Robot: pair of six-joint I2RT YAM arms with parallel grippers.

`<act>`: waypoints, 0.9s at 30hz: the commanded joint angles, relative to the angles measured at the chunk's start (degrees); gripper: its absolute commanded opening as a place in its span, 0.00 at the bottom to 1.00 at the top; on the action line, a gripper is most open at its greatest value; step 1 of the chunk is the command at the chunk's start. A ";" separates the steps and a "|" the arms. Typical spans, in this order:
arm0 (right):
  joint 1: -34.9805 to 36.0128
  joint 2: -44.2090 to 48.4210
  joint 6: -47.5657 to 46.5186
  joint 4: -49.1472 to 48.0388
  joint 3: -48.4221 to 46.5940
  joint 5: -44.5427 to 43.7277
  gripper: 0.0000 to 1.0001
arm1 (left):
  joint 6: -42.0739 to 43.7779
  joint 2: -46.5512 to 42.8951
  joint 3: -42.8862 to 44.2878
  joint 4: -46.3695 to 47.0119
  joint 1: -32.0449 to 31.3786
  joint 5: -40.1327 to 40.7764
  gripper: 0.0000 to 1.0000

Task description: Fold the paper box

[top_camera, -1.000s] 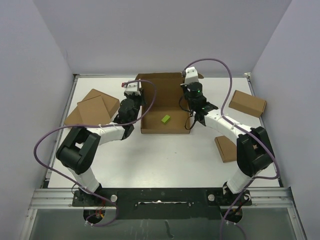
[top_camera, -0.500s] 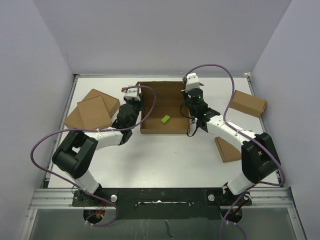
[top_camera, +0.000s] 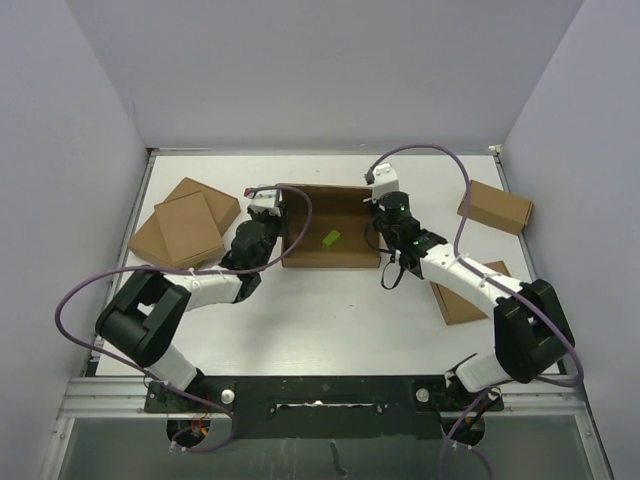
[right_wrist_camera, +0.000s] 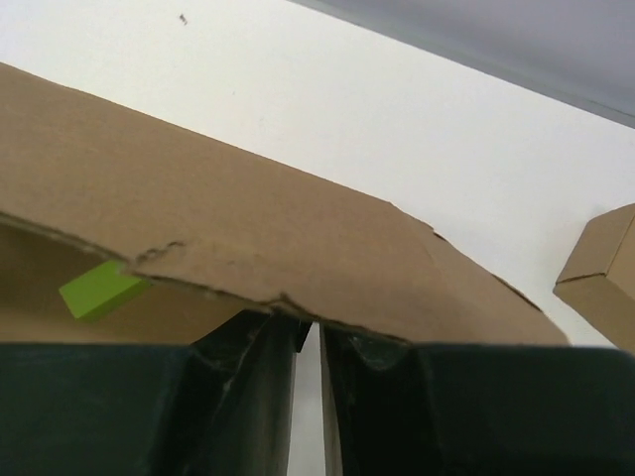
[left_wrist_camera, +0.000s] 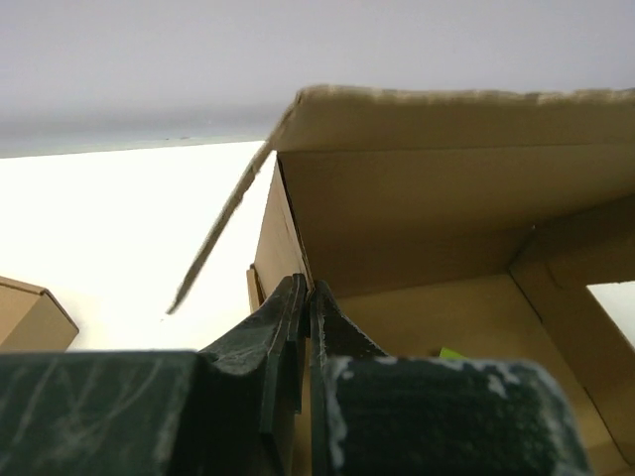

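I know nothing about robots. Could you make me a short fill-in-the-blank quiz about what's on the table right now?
1. The small block lying inside the paper box is ___ in colour.
2. Of the box's two side walls, the left gripper is pinched shut on the ___ one.
3. The cables looping along both arms are ___.

Missing words: green; left; purple.
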State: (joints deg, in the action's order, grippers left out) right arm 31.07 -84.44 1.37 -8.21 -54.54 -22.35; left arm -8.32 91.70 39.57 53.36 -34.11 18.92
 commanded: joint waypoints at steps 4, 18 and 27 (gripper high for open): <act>0.66 4.83 0.42 3.72 2.27 11.82 0.20 | -0.96 -4.18 -2.85 0.87 -2.52 -5.97 0.00; -4.53 13.99 -7.17 11.11 7.43 20.45 0.67 | -0.56 -6.75 -4.47 -0.38 -2.88 -5.46 0.04; -7.66 16.86 -8.14 13.75 9.08 22.84 0.75 | -1.29 -7.85 -5.91 -0.35 -2.87 -7.42 0.06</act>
State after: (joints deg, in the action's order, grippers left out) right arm 24.14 -70.15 -5.58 5.85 -46.04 -1.41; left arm -8.36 87.81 34.35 51.94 -36.64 14.20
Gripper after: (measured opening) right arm 0.726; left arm 0.057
